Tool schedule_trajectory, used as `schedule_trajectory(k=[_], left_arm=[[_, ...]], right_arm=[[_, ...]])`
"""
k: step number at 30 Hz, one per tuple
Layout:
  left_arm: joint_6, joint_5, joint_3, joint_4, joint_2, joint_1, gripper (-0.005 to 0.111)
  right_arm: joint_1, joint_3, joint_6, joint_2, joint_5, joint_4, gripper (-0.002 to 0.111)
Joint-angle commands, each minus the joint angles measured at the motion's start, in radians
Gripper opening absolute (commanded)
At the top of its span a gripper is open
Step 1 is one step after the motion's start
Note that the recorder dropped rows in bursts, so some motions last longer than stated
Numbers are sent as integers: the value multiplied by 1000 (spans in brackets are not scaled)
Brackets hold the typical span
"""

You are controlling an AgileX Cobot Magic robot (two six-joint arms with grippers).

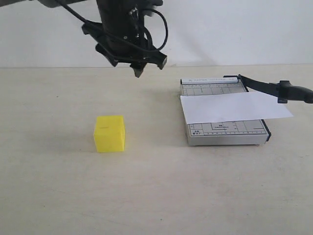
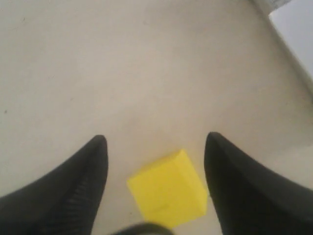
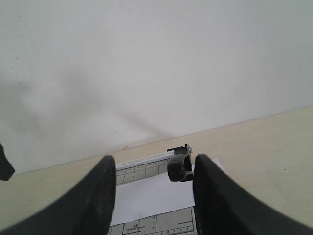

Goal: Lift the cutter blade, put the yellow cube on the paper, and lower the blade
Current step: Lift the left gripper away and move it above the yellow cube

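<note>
Nearest on the table (image 1: pixel 161 200) sits the yellow cube (image 1: pixel 109 133), alone on the bare surface, well apart from the cutter and to its left. It looks rigid and matte, with flat plain faces, and is probably light. A simple pinch across two opposite side faces, around mid-height, should hold it without slipping. In the left wrist view the cube (image 2: pixel 168 188) lies cornerwise to the fingers (image 2: pixel 83 186), so I judge the wrist needs a turn first, or the pads will meet edges rather than faces.

Further back and to the right stands the grey cutter base (image 1: pixel 227 133), with the paper (image 1: pixel 234 107) laid across it and overhanging on the right. The sheet is thin and loose, and a nudge would likely slide it. The cube should therefore go straight down and gently, over the base rather than the unsupported overhang.

The cutter blade (image 1: pixel 261 86) is already up off the base, slanting from its hinge at the far corner out to the right. It is a stiff lever, and the thick handle is the place to take it. The right hand (image 3: pixel 152 160) is outside the exterior view. In its own view its jaws stand apart, wider than the cutter blade (image 3: pixel 178 166), which shows end-on between them, close to one finger; whether they touch I cannot tell.

Farthest back, the left hand (image 1: pixel 149 66) hangs high above the table beyond the cube, spread wide and empty
</note>
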Motion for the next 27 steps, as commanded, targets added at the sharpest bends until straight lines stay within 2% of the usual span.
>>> schedule_trajectory(k=[1, 6, 12, 17, 19, 22, 27], left_arm=[[-61, 53, 29, 26, -35, 42, 57], [-107, 44, 155, -36, -111, 82, 57], [-253, -204, 437, -41, -278, 86, 57], [-378, -513, 662, -199, -380, 103, 57], [-409, -577, 720, -227, -385, 108, 57], [-417, -595, 761, -227, -382, 110, 60], [-417, -532, 780, -161, -366, 110, 68]], right_arm=[[0, 2, -8, -6, -2, -5, 47], [0, 2, -8, -6, -5, -5, 47], [0, 2, -8, -6, -5, -5, 47], [0, 2, -8, -6, -5, -5, 47], [0, 2, -8, -6, -5, -5, 47], [0, 2, -8, -6, -5, -5, 47], [0, 2, -8, -6, -5, -5, 47]])
